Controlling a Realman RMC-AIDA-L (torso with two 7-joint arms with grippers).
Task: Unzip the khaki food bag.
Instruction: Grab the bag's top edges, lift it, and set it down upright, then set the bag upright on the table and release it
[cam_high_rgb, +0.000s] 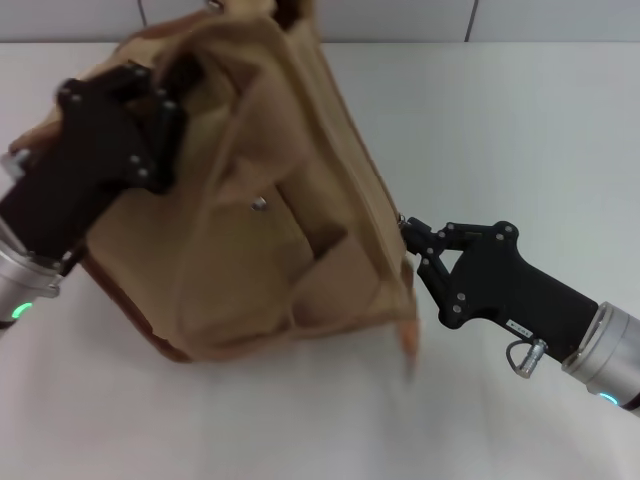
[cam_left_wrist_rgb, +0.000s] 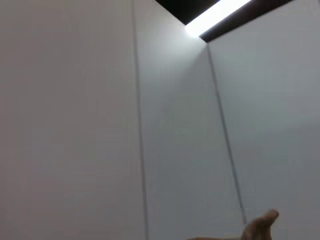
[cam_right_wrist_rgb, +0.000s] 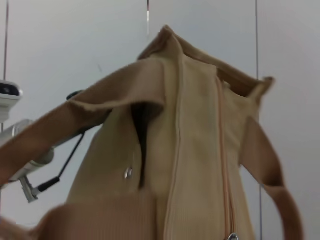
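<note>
The khaki food bag (cam_high_rgb: 270, 200) is held up at a tilt over the white table, its front pocket with a silver snap (cam_high_rgb: 259, 204) facing up. My left gripper (cam_high_rgb: 165, 115) is at the bag's far left end, shut on the fabric there. My right gripper (cam_high_rgb: 408, 238) is at the bag's right edge, fingers closed together at the zipper end. In the right wrist view the bag (cam_right_wrist_rgb: 190, 150) fills the frame, the zipper (cam_right_wrist_rgb: 222, 150) runs down it to a metal pull (cam_right_wrist_rgb: 232, 236) at the frame's edge, and a handle loop (cam_right_wrist_rgb: 270, 170) hangs beside it. A scrap of tan fabric (cam_left_wrist_rgb: 260, 227) shows in the left wrist view.
The white table (cam_high_rgb: 520, 130) stretches to the right and in front of the bag. A pale panelled wall (cam_high_rgb: 400, 20) stands behind it. My left arm (cam_right_wrist_rgb: 27, 162) shows behind the bag in the right wrist view.
</note>
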